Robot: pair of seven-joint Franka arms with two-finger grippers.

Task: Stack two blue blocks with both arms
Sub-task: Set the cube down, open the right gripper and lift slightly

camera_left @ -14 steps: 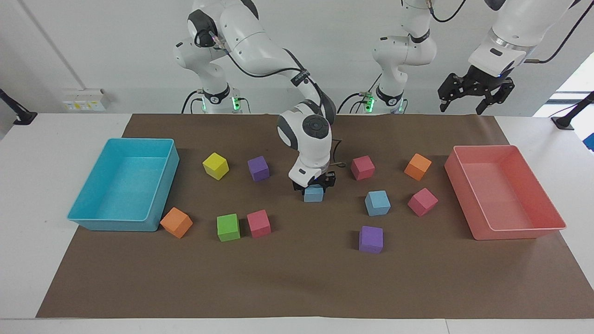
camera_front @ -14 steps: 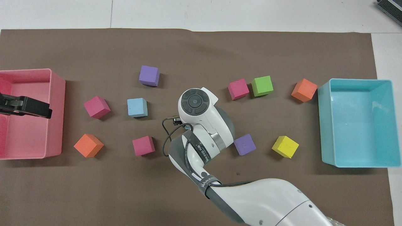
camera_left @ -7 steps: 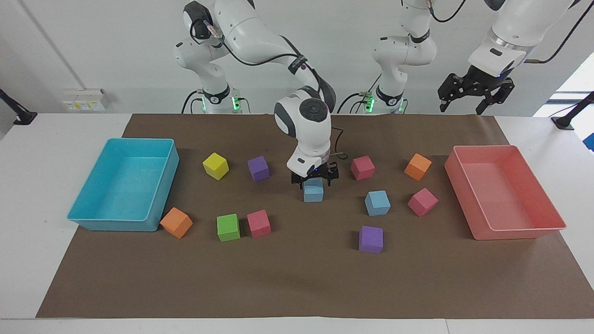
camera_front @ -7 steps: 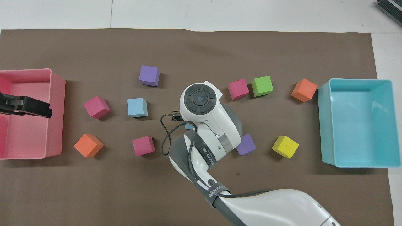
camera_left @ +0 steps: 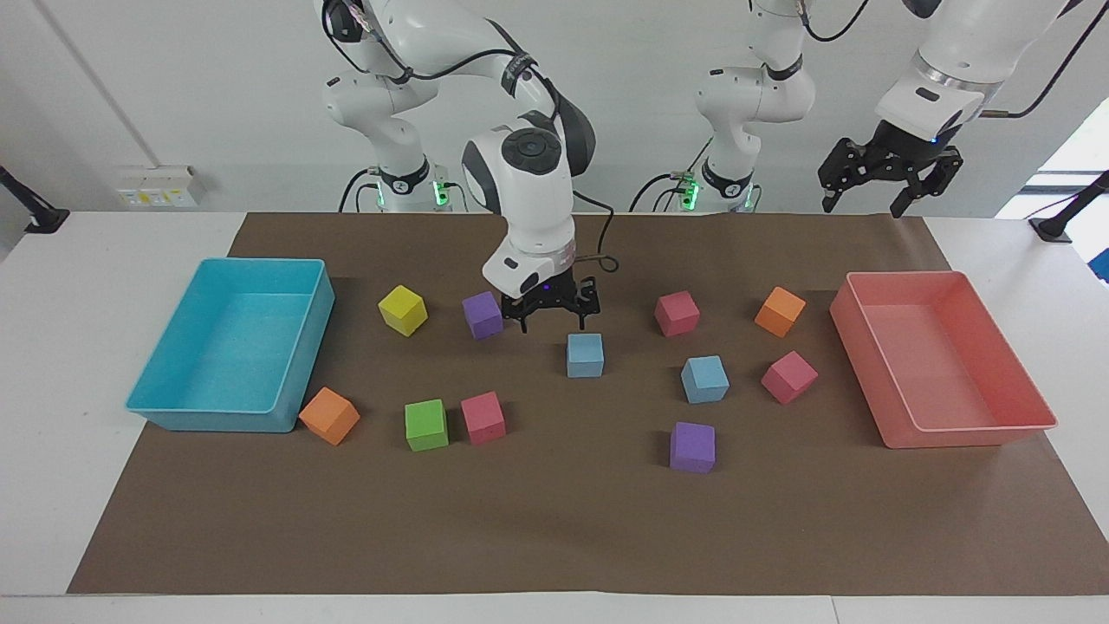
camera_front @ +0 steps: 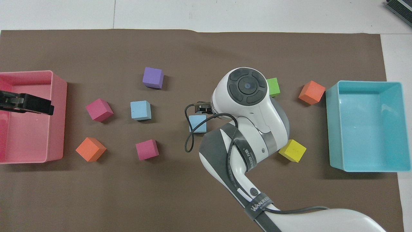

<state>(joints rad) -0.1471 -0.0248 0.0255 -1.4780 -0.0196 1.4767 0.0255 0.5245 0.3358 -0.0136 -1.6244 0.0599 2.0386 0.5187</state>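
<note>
Facing view: my right gripper [camera_left: 551, 317] has lifted off, fingers spread and holding nothing, leaving one blue block [camera_left: 585, 355] on the brown mat; the other blue block [camera_left: 704, 379] lies apart, unstacked; my left gripper [camera_left: 887, 178], spread too, waits above the pink tray [camera_left: 1022, 381].

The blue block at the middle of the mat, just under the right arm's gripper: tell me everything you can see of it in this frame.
The small light sky-blue foam-like cube has a matte surface, soft-looking edges and no markings. It sits flat and upright on the brown paper mat, squared to the table's edges, alone and unstacked. Nothing touches it: the right gripper hangs open above the mat beside it, away from the robots. The second sky-blue cube lies apart from it, toward the left arm's end. The left gripper waits raised near the pink tray.
</note>
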